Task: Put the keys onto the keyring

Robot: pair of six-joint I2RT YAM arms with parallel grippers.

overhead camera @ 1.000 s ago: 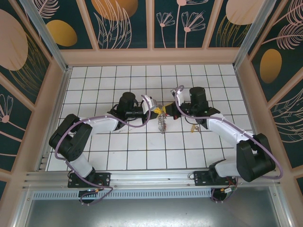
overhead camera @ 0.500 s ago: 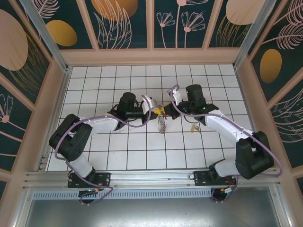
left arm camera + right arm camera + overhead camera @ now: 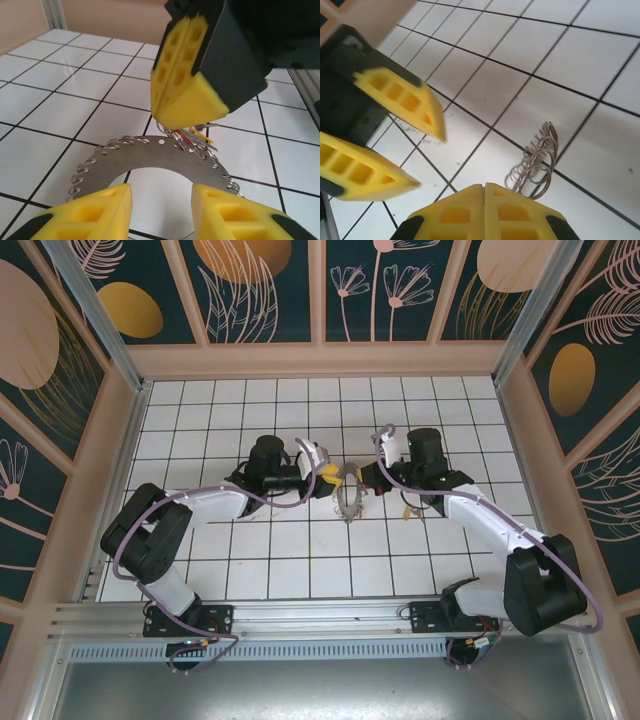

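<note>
Metal keyring (image 3: pixel 150 156) sits over the centre of the tiled table (image 3: pixel 200 570), well apart from all 4 edges, held by its far rim. Risk: the thin edge pinch may let the ring swing or slip once a key is pushed against it. Right gripper (image 3: pixel 484 195) pads are pressed together on the rim loops. Left gripper (image 3: pixel 162 202) fingers stand wide apart around the near rim; contact unclear. Red slivers (image 3: pixel 186 135) at the pinch, too small to identify.

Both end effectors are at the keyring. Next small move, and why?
Probably open the left end effector further and move it away from the keyring, near side: its fingers stand open there, while the right end effector is shut on the far rim.
</note>
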